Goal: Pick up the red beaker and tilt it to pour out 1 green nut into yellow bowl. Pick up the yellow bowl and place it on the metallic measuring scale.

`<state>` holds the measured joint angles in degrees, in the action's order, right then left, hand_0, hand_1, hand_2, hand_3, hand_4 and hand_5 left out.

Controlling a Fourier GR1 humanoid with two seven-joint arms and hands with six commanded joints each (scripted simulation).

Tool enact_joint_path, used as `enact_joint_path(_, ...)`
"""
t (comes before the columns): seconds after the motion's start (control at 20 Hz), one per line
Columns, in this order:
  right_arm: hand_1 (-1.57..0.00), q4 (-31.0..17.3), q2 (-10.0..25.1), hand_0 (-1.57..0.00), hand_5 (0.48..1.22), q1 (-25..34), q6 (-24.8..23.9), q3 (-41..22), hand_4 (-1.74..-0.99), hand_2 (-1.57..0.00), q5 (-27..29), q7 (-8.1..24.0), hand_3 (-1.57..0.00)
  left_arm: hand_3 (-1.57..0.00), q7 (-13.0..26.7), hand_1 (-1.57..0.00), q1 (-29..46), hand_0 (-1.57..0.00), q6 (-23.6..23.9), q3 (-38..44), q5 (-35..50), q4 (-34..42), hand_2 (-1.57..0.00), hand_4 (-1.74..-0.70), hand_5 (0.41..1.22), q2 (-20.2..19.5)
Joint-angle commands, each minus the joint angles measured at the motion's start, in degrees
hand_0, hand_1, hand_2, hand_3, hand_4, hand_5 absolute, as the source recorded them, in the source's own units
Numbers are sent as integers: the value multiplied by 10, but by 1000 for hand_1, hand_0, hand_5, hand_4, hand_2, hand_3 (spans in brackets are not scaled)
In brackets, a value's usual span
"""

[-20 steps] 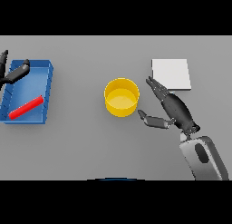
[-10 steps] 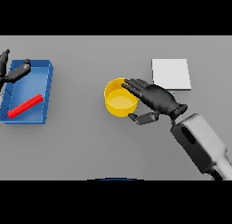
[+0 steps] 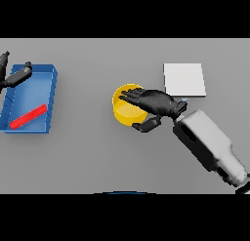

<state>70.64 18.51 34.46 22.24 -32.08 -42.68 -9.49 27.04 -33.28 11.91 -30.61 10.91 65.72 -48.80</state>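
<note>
The yellow bowl (image 3: 125, 111) stands at the table's middle. My right hand (image 3: 158, 102) is on it from the right: the straight fingers (image 3: 131, 95) reach over the far part of its rim, and the thumb (image 3: 145, 126) sits outside the near wall. The hand is open, not clamped. The measuring scale (image 3: 184, 79), a pale square plate, lies just behind and right of the hand. A red elongated beaker (image 3: 28, 116) lies on its side in the blue tray (image 3: 51, 96) at the left. My left hand (image 3: 17, 75) hovers open over the tray's far left corner. No green nut shows.
The blue tray's raised walls enclose the red beaker. My right forearm (image 3: 207, 145) crosses the table's lower right. Grey tabletop (image 3: 83, 157) runs between the tray and the bowl.
My right hand has swung left from beside the bowl until its fingers lie over the rim and its thumb reaches the near wall. The bowl, tray and left hand have stayed put.
</note>
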Motion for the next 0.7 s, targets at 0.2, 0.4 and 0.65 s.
enact_joint_path(0.2, 1, -45, -11, 1, 671, 25, 22, -22, -1288, 1, -12, -3, 1, 1, -1, 1, 1, 1, -3, 1, 3, 6, 1, -798, 735, -3)
enact_joint_path(0.4, 1, -59, -13, 1, 681, 40, 43, -35, -1306, 1, -21, 8, 1, 1, 4, 1, -1, 1, -1, 1, -1, 7, 1, -798, 736, -7)
enact_joint_path(0.65, -10, -77, -25, 1, 756, 54, 52, -48, -1321, -30, -31, 17, -49, 1, 0, 1, 0, 1, 2, -1, -2, 4, 1, -792, 727, -3)
